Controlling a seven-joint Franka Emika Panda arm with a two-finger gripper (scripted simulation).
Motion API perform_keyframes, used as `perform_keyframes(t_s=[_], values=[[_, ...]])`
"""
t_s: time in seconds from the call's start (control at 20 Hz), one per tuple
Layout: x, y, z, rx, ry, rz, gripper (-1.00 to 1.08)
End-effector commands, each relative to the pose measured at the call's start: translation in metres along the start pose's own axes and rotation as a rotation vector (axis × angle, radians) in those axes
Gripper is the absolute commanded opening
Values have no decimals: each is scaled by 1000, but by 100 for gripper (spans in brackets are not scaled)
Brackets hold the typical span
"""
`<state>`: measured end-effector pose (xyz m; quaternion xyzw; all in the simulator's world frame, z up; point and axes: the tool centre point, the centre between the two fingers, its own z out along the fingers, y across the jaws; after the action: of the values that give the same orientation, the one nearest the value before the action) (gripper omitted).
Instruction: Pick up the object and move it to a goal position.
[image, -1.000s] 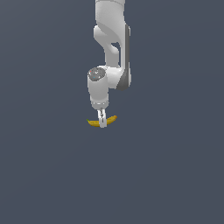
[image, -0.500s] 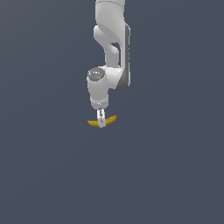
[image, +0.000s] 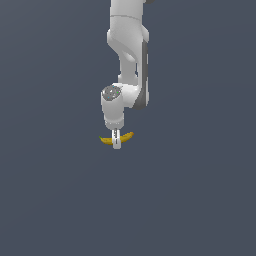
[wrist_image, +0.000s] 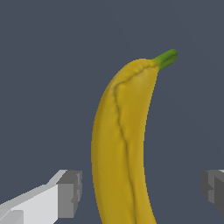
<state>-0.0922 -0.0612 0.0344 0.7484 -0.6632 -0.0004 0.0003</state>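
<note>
Plain dark slate-grey surface (image: 200, 200) fills the exterior view | white arm reaches down, tool (image: 116, 145) straddling the banana (image: 125, 136) | wrist view: pads (wrist_image: 70, 192) spread wide, banana between them untouched, green stem away from the tool

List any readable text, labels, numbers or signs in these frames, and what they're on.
None. No text, label or number shows in either view.
The banana is plain yellow peel with a green stem, no sticker.
The gripper fingers and white arm carry no marking.
The grey floor is blank.
</note>
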Motion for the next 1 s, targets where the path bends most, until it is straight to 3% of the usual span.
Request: perform_keyframes(t_s=[0.0, 0.25, 0.3, 0.95], values=[[0, 0, 9, 1, 0, 1, 100], [0, 0, 16, 1, 0, 1, 100], [0, 0, 16, 1, 0, 1, -100], [-2, -3, 13, 4, 0, 1, -100]])
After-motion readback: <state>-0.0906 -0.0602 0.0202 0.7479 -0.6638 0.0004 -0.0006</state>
